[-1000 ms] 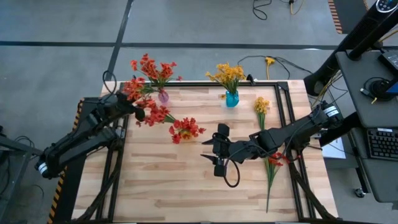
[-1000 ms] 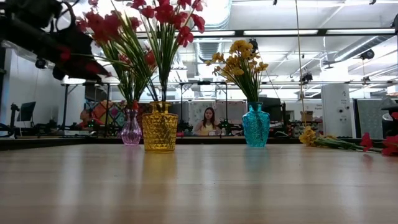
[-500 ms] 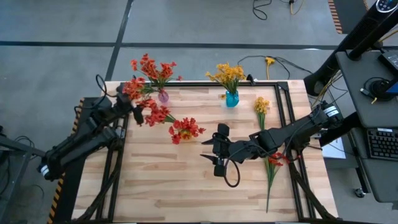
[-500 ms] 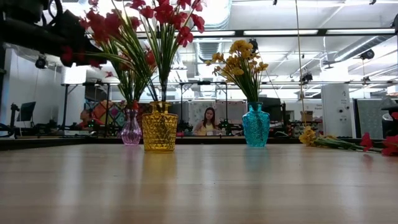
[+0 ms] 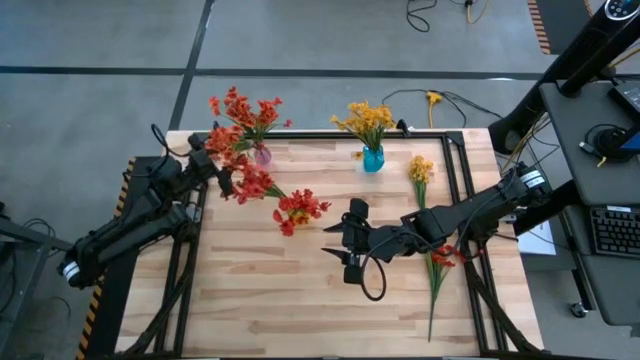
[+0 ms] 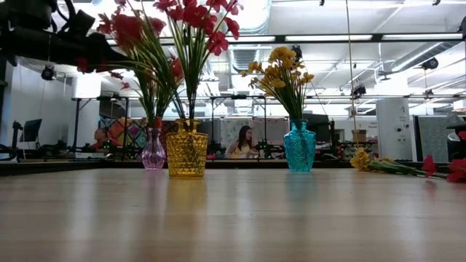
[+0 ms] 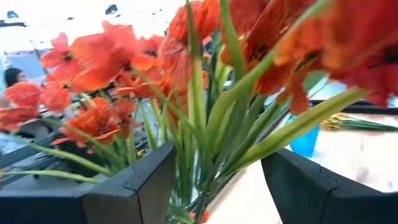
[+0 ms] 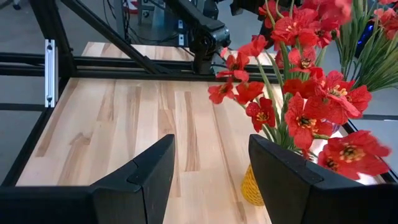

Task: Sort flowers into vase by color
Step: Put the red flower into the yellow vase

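Left fingers point(image 7: 211, 180) around red stems point(image 7: 199, 137) | yellow vase point(image 6: 187, 151) (beside pink vase point(image 6: 153, 154))

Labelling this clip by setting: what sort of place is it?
Probably a robotics lab in an open-plan office: a wooden bench on a metal frame, ceiling strip lights over desks, and a seated person beyond the vases.
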Robot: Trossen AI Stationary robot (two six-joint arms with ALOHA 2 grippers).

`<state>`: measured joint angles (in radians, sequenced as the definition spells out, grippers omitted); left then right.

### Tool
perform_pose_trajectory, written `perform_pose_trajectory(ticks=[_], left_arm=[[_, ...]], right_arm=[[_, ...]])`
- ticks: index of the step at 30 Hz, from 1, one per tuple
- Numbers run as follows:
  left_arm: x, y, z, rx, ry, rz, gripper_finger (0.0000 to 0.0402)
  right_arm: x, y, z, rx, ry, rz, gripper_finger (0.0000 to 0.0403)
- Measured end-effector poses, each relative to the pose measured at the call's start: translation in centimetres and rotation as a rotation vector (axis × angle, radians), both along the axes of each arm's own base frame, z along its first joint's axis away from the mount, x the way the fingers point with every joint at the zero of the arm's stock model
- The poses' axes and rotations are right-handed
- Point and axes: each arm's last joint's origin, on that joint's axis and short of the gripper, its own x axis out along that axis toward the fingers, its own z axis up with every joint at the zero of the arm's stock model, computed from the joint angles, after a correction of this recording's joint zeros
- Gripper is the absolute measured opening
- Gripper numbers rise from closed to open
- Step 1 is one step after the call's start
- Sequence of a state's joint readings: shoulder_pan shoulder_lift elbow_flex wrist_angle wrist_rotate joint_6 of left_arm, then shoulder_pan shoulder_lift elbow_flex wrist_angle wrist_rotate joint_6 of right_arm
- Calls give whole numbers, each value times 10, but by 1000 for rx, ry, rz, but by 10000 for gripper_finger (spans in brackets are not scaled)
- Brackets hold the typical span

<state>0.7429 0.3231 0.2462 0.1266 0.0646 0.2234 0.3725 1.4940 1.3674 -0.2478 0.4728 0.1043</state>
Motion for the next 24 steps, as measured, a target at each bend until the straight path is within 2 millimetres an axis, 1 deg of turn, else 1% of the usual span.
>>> perform_pose_trajectory(ticks=[6, 8, 11, 15, 16, 22, 24], left_arm=[[3, 3, -2, -13, 18, 19, 217], [4, 5, -3, -19, 25, 20, 217], [4, 5, -3, -19, 25, 20, 217], [3, 4, -3, -19, 24, 37, 217], [2, 4, -4, -26, 30, 54, 217], [-1, 3, -12, -105, 79, 106, 217], [-1, 3, -15, -132, 85, 107, 217]], right_arm=[[2, -1, -3, -5, 9, -8, 199], [0, -3, -8, -20, 64, -12, 199], [-8, -6, -15, 5, 161, -47, 199], [-21, -10, -13, 76, 224, -111, 199], [-22, -12, -15, 80, 235, -132, 199], [-14, -28, -41, 69, 282, -209, 199], [-12, -34, -44, 71, 286, -228, 199]])
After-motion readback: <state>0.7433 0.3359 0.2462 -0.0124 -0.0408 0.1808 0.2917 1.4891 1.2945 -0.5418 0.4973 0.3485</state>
